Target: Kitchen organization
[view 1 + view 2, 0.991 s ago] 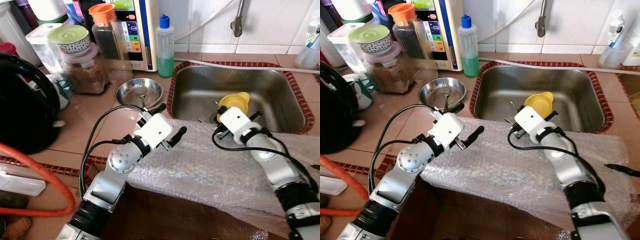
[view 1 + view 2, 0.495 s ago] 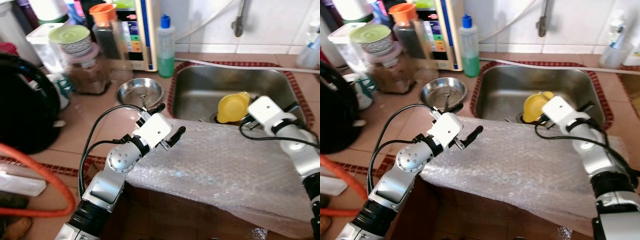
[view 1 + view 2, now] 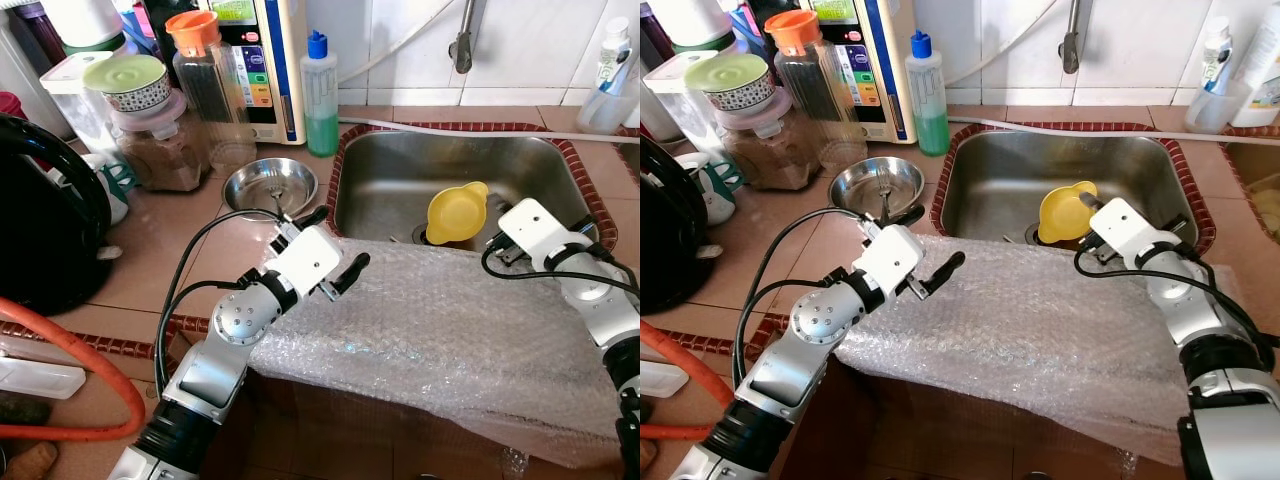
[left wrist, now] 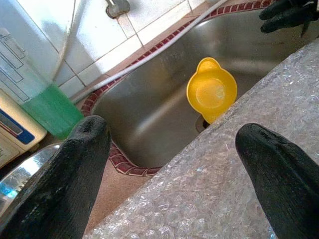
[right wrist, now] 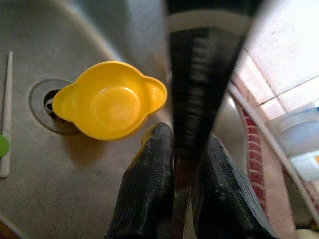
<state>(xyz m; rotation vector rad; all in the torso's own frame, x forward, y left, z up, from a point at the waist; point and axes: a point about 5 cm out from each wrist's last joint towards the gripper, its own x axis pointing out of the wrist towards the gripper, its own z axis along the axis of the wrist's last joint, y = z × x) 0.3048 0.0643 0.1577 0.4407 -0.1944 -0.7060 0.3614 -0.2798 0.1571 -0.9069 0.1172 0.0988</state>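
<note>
Our right gripper [image 5: 182,164] hangs over the near right part of the sink [image 3: 395,170], its two fingers pressed onto a thin, flat dark item with a pale band [image 5: 204,59] that sticks up past the fingertips; we cannot tell what the item is, since it is blurred. The yellow bowl [image 3: 456,212], a small two-eared plastic one, lies in the basin over the drain, just beside that gripper and not touching it. Our left gripper [image 3: 330,250] hovers above the far left corner of the bubble wrap [image 3: 430,340] draped over the sink's front edge, fingers spread wide and holding nothing. We judge the step to be carrying the pinched item out of the basin to a resting place. To do it well, we should keep the pinch firm, lift straight up before swinging sideways so the long item clears the sink rim and the tap [image 3: 462,45], and avoid dragging the wrist across the bubble wrap, which looks loose enough to slide. The left arm is best kept clear of the path.
</note>
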